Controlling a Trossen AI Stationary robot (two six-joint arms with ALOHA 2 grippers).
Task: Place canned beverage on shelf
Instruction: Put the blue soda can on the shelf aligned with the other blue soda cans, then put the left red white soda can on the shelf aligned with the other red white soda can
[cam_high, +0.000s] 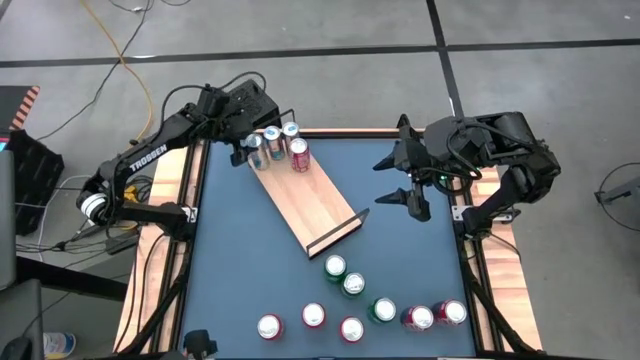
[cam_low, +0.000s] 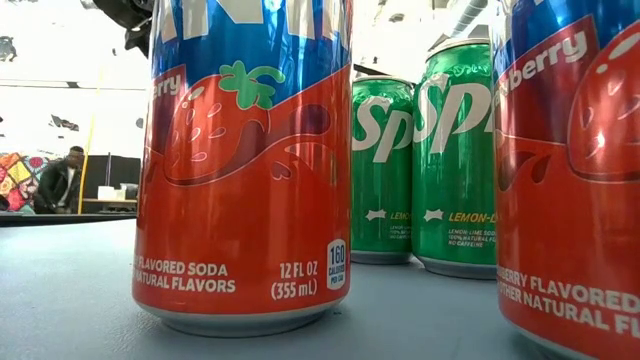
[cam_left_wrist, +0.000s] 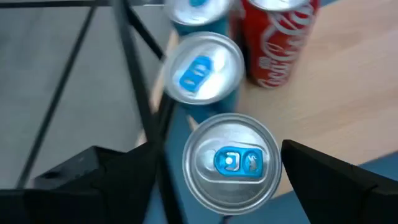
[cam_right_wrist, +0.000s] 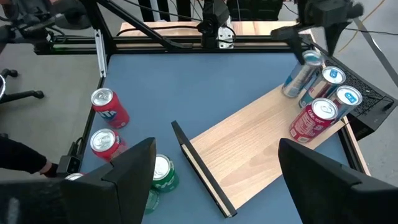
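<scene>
The shelf (cam_high: 318, 203) is a light-wood board with black end rails, lying slantwise on the blue table; it also shows in the right wrist view (cam_right_wrist: 255, 146). At its far-left end stand two silver blue-tab cans (cam_high: 272, 135) (cam_high: 290, 130) and a red cola can (cam_high: 299, 155). My left gripper (cam_high: 246, 154) is above that end, open over a third silver can (cam_left_wrist: 230, 162), at the board's corner by the rail. My right gripper (cam_high: 406, 182) hangs open and empty over the table, right of the shelf. My left gripper does not hold the silver can; its two fingers are apart, above the can's top. The fingers come from above, pointing down. The can is upright, top up. Its foot stands on the board.
Several loose red and green cans stand near the table's front edge (cam_high: 335, 266) (cam_high: 313, 316) (cam_high: 417, 318); some fill the low view (cam_low: 245, 170) (cam_low: 385, 170). The shelf's near rail (cam_high: 335, 236) stands up. Wooden edging (cam_high: 160, 250) borders the table. A person (cam_low: 55, 185) sits far behind.
</scene>
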